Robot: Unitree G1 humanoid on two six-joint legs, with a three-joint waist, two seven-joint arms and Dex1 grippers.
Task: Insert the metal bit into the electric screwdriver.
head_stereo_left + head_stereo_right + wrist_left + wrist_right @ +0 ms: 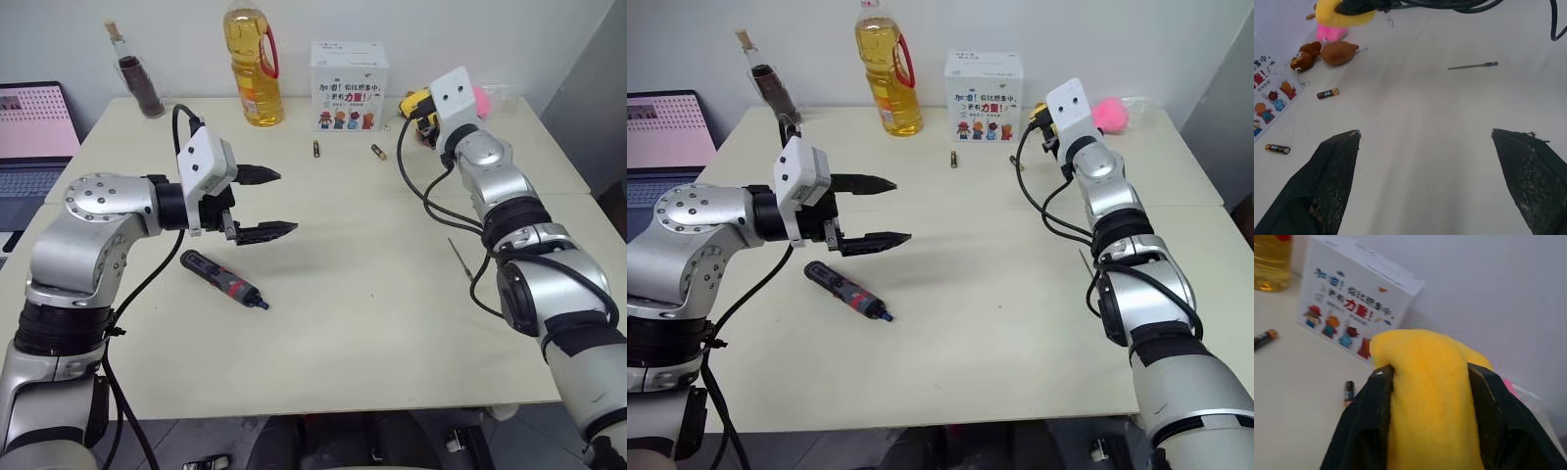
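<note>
The thin, straight grey metal bit lay flat on the pale worktop near its right edge, just beside the forearm of the right arm, its long axis running roughly away from the robot with a slight slant. The dark pen-shaped electric screwdriver with a red band and small blue tip lay well apart from it on the left side of the worktop, slanting with the blue tip toward the robot and toward the centre.

The left gripper hovered above the worktop with its jaws spread wide and empty, pointing across toward the right; the screwdriver sat just below and slightly nearer the robot than those jaws, so the left arm was plainly the closer one to it.

The right gripper was stretched far forward to the back of the worktop, its jaws closed around a soft yellow plush toy near the white printed box. The bit lay behind that gripper, back toward the robot, so by my judgement the right arm would have to let go of the toy and draw back before it could reach the bit.
</note>
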